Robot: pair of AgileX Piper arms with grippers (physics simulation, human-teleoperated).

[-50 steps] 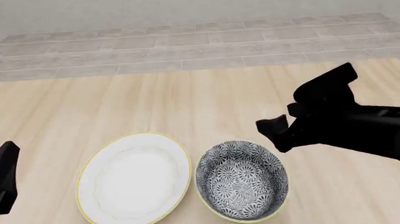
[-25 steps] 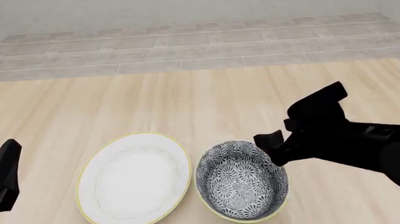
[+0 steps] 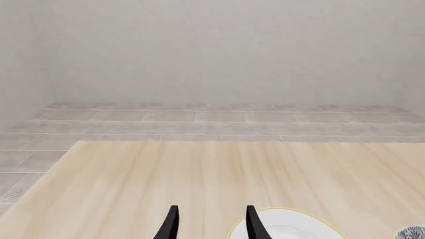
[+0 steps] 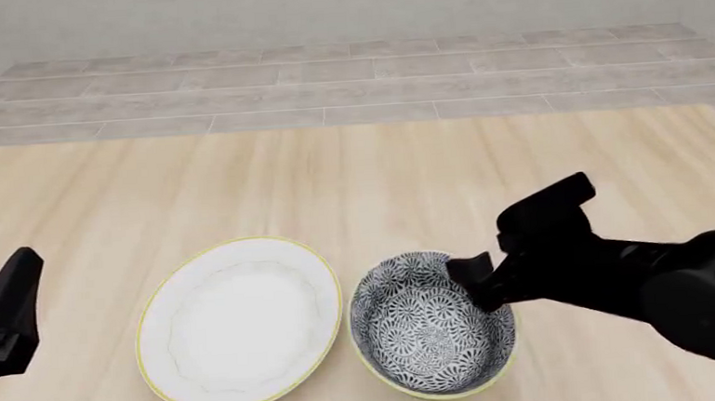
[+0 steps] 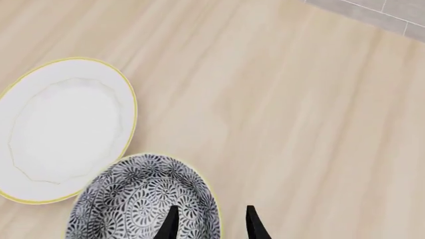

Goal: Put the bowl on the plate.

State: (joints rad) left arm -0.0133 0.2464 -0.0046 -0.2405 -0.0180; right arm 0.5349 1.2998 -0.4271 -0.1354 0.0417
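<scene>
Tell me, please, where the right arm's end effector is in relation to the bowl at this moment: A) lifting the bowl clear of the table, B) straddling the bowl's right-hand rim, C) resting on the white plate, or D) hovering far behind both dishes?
B: in the right wrist view the right end effector has one finger over the bowl and one outside its rim, away from the plate.

Your plate (image 4: pixel 238 324) and bowl (image 4: pixel 430 325) sit rim to rim, no gap between. Open table (image 4: pixel 356 182) lies beyond them.

right arm (image 4: pixel 636 272) — matte black, blocky | fingers (image 5: pixel 171 224) — thin, black, tapered
</scene>
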